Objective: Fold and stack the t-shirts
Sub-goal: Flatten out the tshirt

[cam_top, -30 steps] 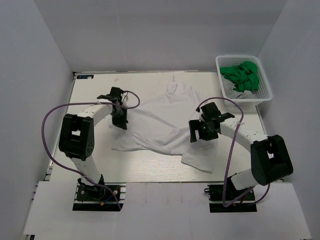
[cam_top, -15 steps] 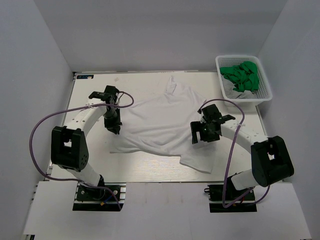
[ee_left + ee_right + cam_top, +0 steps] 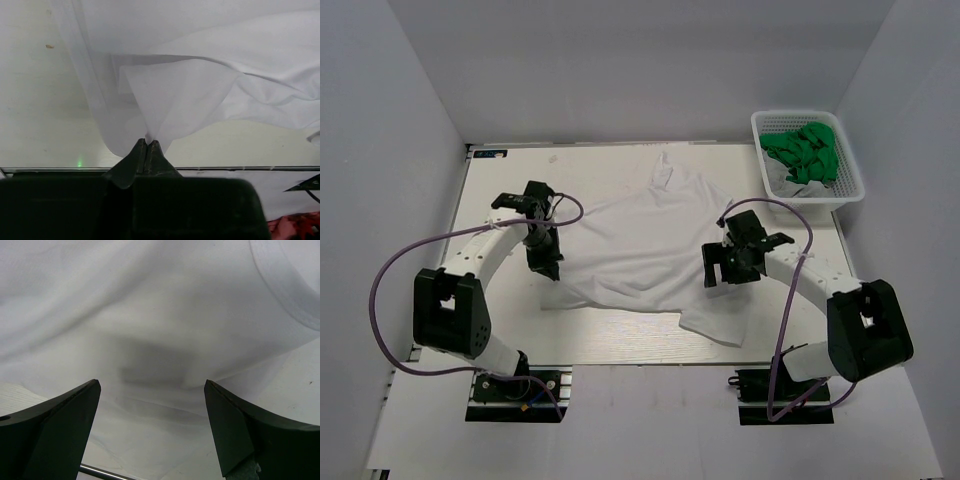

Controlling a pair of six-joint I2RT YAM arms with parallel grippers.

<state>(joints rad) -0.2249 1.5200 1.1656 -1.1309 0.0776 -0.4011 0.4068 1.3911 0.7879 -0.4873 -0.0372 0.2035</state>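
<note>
Firmly, the left pincer (image 3: 148, 143) nips the white t-shirt (image 3: 200, 90), cloth fanning ahead.

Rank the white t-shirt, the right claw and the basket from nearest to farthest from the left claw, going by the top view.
1. white t-shirt: pinched in the left claw itself.
2. right claw: across the shirt, to the right, open.
3. basket: far right corner, holding green clothing.
</note>
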